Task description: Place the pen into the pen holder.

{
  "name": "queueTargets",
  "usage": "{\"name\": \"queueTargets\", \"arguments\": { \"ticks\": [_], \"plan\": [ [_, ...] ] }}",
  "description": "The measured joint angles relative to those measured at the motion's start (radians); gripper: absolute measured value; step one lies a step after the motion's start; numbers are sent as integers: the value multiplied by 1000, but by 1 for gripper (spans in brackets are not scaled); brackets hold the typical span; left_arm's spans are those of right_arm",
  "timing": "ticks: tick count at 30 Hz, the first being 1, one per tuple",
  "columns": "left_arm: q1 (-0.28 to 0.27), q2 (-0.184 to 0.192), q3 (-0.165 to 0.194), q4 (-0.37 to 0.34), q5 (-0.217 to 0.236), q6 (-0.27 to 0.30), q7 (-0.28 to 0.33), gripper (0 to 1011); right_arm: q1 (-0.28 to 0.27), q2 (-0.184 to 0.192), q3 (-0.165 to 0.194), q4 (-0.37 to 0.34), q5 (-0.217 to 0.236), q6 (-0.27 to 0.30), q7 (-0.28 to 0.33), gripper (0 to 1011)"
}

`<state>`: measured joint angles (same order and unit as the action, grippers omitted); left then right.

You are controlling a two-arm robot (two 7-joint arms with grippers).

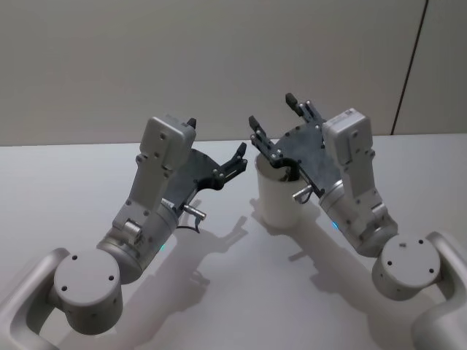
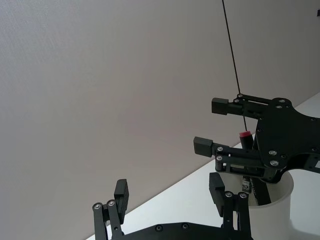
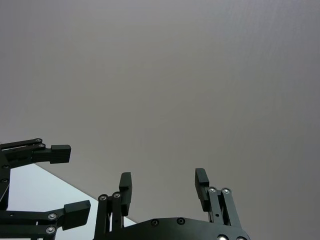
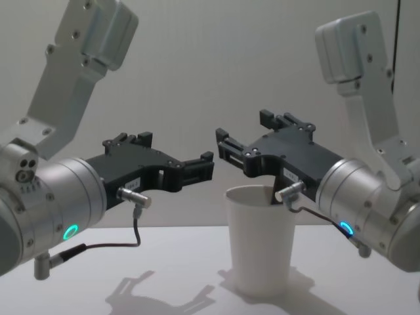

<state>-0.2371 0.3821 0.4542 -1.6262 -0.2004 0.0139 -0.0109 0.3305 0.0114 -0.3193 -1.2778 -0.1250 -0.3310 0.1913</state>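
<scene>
The pen holder point(image 1: 271, 200), a plain white paper cup, stands on the white table point(image 1: 66, 182); it also shows in the chest view point(image 4: 259, 243) and the left wrist view point(image 2: 275, 212). Inside it, the pen point(image 2: 245, 150) stands upright, a dark body with a red top rising above the rim. Over the cup's rim hangs my right gripper point(image 1: 276, 117) point(image 4: 244, 134) point(image 3: 163, 184), open with nothing between its fingers. My left gripper point(image 1: 215, 142) point(image 4: 176, 152) point(image 2: 170, 192) is raised above the table just left of the cup, open too, holding nothing.
A plain beige wall point(image 1: 182, 58) rises close behind the table, with a dark vertical seam point(image 1: 408, 69) at the right. A thin cable point(image 4: 105, 246) loops under my left wrist. Bare tabletop lies left of and in front of the cup.
</scene>
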Motion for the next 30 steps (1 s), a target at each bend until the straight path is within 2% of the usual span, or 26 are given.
{"name": "queueTargets", "arguments": {
  "ticks": [2,3,5,11,20,30],
  "plan": [
    [0,0,0,0,0,0,0,1001,0,0,0,0,0,0,0,805],
    [0,0,0,0,0,0,0,1001,0,0,0,0,0,0,0,805],
    [0,0,0,0,0,0,0,1001,0,0,0,0,0,0,0,896],
    [0,0,0,0,0,0,0,1001,-2,1,0,-6,8,4,3,1001],
    [0,0,0,0,0,0,0,1001,-21,11,6,-68,51,37,9,1001],
    [0,0,0,0,0,0,0,1001,-60,37,23,-173,105,89,-8,1001]
  ]
}}
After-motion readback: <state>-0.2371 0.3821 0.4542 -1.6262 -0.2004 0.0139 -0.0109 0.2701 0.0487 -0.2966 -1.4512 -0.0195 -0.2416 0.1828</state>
